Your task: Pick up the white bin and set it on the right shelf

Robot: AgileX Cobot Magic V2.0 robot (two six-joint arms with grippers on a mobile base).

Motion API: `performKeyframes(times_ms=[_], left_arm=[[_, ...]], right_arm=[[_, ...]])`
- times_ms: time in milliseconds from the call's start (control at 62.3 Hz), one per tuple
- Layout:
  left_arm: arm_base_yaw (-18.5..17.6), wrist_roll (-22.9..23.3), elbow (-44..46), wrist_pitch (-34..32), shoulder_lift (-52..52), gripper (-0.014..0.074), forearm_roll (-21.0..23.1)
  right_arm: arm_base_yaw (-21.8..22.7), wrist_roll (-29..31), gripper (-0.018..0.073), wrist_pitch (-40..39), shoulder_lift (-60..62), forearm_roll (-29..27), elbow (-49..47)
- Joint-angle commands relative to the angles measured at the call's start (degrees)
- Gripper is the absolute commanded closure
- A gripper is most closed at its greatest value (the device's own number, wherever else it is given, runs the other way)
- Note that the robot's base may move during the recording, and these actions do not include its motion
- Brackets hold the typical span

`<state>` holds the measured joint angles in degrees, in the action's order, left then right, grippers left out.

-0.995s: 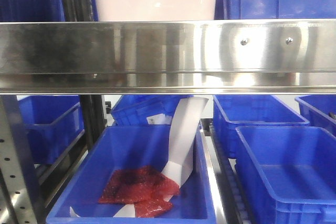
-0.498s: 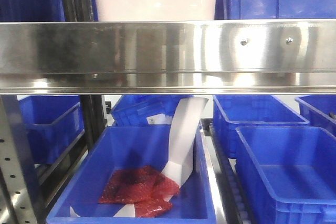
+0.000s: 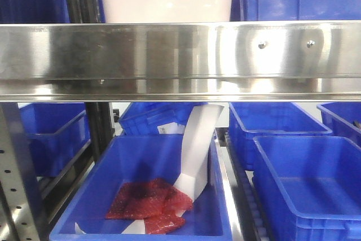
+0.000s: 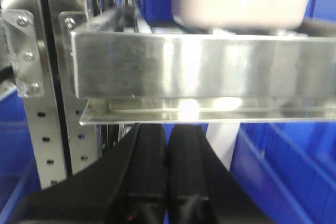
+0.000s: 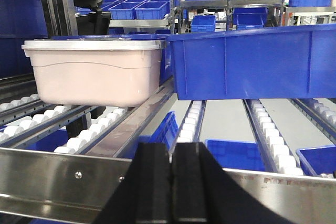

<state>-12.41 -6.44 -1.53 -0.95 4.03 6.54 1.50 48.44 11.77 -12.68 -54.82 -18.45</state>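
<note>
Approach step, nothing grasped: white bin [image 5: 94,72] sits on roller lane at 10 o'clock, beside blue crate [image 5: 252,64]. Left gripper [image 4: 167,145] & right gripper [image 5: 172,156] jaws closed, empty. Next: open, reach in.

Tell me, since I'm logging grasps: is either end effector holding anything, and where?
Nothing. Left end effector and right end effector are both shut and empty; the white bin sits untouched.

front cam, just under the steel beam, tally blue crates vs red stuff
blue crates: 6
red bundle: 1, lying in the front centre crate
total: 7
</note>
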Motion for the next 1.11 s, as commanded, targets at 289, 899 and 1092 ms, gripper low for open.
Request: performKeyframes(times_ms=[289, 899, 1092], left_arm=[[2.5, 0.5, -0.1, -6.7, -5.3, 0.0715, -3.6], [2.5, 0.5, -0.1, -1.3, -5.3, 0.0715, -1.8], [2.5, 0.5, -0.1, -1.3, -5.3, 0.0715, -1.8]], right_arm=[[0.4, 0.2, 0.049, -2.0, -0.4, -1.1, -1.6], [0.4, 0.2, 0.049, -2.1, -0.4, -1.1, -1.6], [0.4, 0.2, 0.049, -2.1, -0.4, -1.1, -1.6]])
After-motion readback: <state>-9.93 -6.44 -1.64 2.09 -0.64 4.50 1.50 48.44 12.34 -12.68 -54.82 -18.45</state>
